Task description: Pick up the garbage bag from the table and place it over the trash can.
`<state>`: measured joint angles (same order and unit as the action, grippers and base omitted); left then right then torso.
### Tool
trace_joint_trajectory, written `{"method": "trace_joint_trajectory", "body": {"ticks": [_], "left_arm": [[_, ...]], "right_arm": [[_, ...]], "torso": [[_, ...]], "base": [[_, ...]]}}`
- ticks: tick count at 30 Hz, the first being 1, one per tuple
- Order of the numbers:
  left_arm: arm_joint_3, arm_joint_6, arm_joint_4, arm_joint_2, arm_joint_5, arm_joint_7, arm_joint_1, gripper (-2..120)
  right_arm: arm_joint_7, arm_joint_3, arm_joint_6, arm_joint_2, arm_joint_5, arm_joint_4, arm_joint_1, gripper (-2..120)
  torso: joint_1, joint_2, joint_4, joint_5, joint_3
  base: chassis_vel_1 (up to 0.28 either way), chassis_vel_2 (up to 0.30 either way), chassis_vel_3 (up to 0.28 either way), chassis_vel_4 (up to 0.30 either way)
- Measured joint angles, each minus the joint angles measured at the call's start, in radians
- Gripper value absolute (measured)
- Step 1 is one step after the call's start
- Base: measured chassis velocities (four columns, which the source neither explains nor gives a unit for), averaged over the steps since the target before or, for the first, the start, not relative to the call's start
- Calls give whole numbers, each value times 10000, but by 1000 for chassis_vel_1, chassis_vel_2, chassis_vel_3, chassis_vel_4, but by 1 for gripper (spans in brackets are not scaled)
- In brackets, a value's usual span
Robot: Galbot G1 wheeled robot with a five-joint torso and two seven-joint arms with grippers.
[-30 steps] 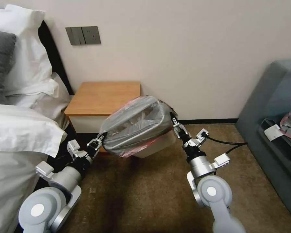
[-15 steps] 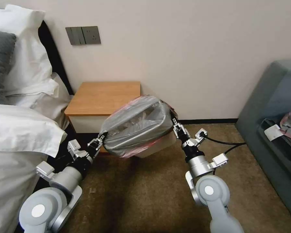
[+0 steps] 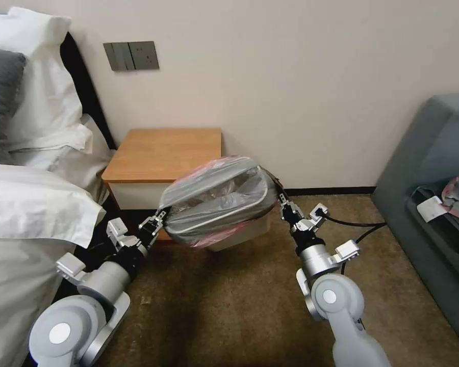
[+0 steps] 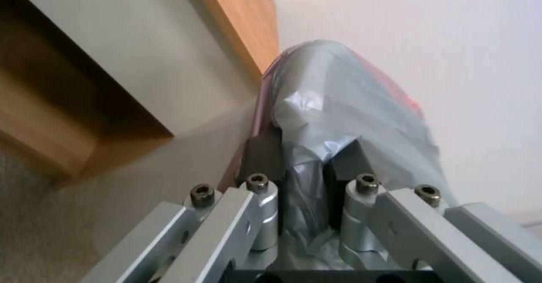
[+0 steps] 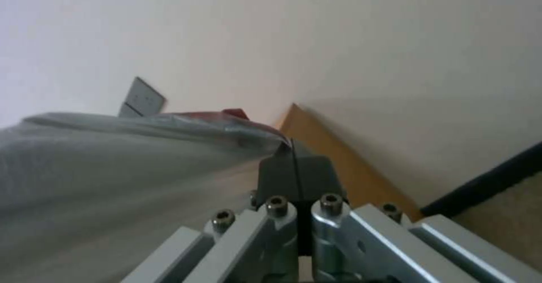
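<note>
Right, quick rundown for you:
Bag: garbage bag [image 3: 217, 201] is stretched wide btwn both grippers, held up off the floor, in front of the table's front right corner; pink edge shows along its top and bottom.
Bin: trash can [image 3: 245, 232] sits under/behind the bag, its beige side peeks out below; the bag is over its rim.
L gripper: left gripper [image 3: 157, 220] is at the bag's left end, fingers [image 4: 265, 153] closed part way w/ a wad of grey plastic pinched btwn them.
R gripper: right gripper [image 3: 280, 201] is at the bag's right end, pads [image 5: 277, 173] pressed flat together on the bag's edge.
Table: table [image 3: 158, 153] stands against the wall, beside the bed [image 3: 30, 214].
Sofa: sofa [image 3: 433, 204] is well off to your right.
</note>
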<state>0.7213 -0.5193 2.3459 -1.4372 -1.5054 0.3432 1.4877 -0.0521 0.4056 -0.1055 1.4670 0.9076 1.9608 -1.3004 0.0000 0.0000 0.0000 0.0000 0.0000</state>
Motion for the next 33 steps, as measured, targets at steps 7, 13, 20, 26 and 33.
{"method": "trace_joint_trajectory", "body": {"ticks": [7, 13, 20, 26, 33], "left_arm": [[-276, 107, 56, -88, 111, 1, 36, 11], [-470, 138, 125, -136, 197, 2, 47, 11], [-568, 140, 152, -138, 251, 4, 36, 12], [-619, 141, 63, -149, 547, -2, 35, 12], [-703, 108, -314, 41, 1538, -39, -95, 12]], "right_arm": [[200, -38, -132, -32, -746, -216, -68, 0], [360, -46, -441, -121, -1725, -232, -164, 0], [807, -25, -832, -266, -2982, 5, -282, 0], [987, 2, -833, -354, -5586, 278, -483, 0], [1054, 172, -657, -484, -7726, 960, -1305, 26]], "torso": [[0, 0, 0, 0, 0], [0, 0, 0, 1, -1], [-1, 0, 0, 0, -1], [0, 0, 0, -1, 0], [0, 0, 0, -1, -1]], "base": [[0, 0, 0, 0], [0, 0, 0, 0], [0, 0, 0, 0], [0, 0, 0, 0], [0, 0, 0, 0]]}}
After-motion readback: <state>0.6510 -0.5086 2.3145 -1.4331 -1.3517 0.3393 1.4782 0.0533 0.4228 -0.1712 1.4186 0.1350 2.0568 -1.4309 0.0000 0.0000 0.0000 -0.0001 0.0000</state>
